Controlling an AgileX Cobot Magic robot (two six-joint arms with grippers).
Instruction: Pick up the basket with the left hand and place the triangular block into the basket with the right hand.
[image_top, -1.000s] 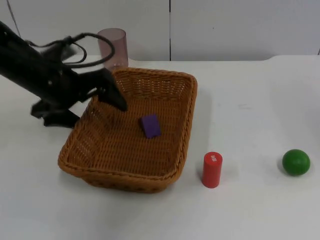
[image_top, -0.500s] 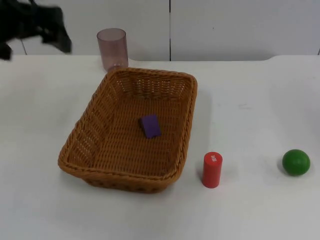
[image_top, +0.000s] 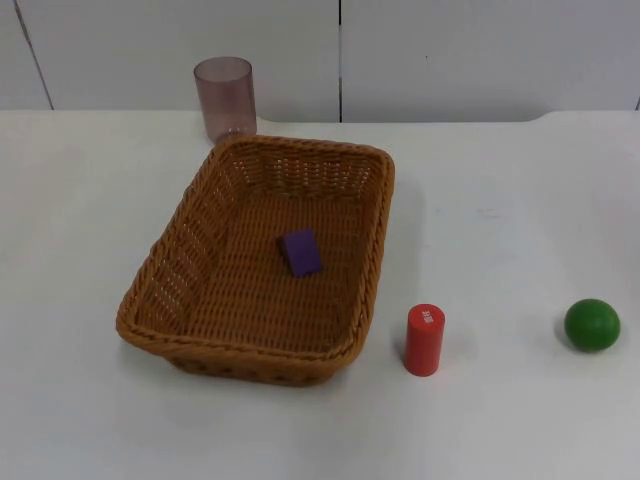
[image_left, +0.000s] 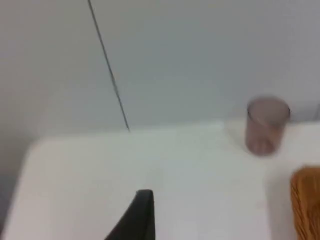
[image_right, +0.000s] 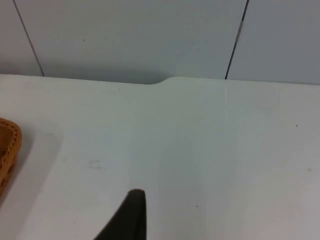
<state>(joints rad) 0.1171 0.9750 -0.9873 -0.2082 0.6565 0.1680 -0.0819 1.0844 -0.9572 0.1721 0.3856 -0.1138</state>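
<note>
A brown wicker basket (image_top: 372, 262) stands on the white table, left of centre. A purple wedge-shaped block (image_top: 301, 251) lies on its floor near the middle. My left gripper (image_left: 142, 217) hovers over bare table well back from the basket, whose edge (image_left: 307, 205) sits off to one side. My right gripper (image_right: 131, 215) also hangs over bare table, with the basket's rim (image_right: 9, 147) far to its side. Neither gripper touches anything.
A translucent pink cup (image_top: 225, 96) stands behind the basket near the wall, also seen from the left wrist as the cup (image_left: 267, 125). A red cylinder (image_top: 424, 340) stands upright just right of the basket. A green ball (image_top: 592, 324) rests at the far right.
The left arm, which was at the basket's left rim, pulled away up to the upper left and left the top view. The basket and block stayed put.
</note>
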